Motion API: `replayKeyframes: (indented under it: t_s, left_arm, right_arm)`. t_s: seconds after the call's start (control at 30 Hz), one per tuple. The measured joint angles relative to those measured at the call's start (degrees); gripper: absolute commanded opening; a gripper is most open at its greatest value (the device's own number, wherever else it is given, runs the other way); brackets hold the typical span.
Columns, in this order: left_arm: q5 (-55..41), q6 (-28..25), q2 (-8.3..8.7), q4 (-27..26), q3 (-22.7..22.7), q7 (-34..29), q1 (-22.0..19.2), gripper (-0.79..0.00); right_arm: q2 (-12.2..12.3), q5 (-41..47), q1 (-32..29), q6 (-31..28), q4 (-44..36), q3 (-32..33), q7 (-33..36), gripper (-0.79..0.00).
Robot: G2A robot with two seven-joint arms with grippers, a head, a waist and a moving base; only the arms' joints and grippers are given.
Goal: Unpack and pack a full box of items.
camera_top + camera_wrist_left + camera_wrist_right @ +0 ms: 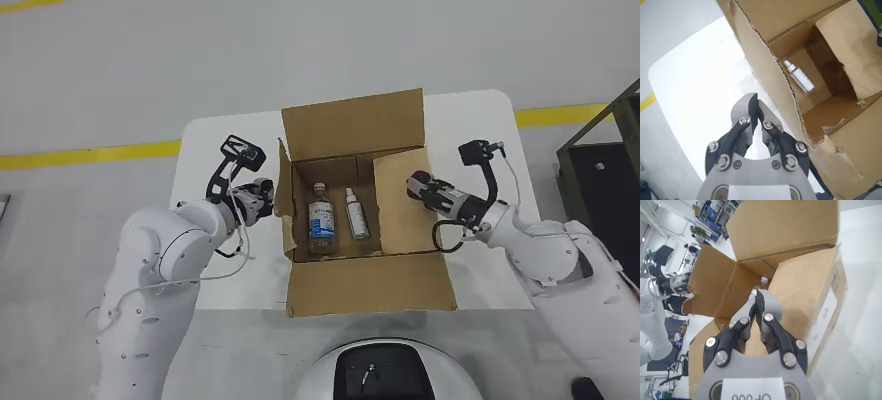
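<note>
white bench (215,140) carries the open box (350,125) at frame centre, with a bottle (320,222) and a spray bottle (357,215) lying inside. my left hand (262,192), fingers together, sits left of it; my right hand (416,186), together too, is by its right flap. beyond is grey floor (120,70) with a yellow line (90,155).

- You are in a large open industrial lab hall: a smooth grey floor (150,60) marked with a yellow line (90,155).
- Beyond your white worktop (200,135) stand racks of blue bins (705,214), a potted plant (698,231) and round ceiling lights (643,239).
</note>
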Motion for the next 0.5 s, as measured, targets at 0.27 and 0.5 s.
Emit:
replayKeyframes:
  t_s: [0.27, 0.5]
  left_arm:
    - [-1.3, -3.6, -0.93, 0.6, 6.9, 0.5, -3.5, -0.785]
    - [-1.1, -5.9, -1.98, 4.1, 12.9, 1.4, -6.6, -0.785]
  right_arm:
    - [0.5, 6.5, -0.6, 2.9, 3.3, 9.7, -5.6, -0.785]
    - [0.7, 11.8, 7.9, 0.7, 17.8, 11.3, -2.1, -0.785]
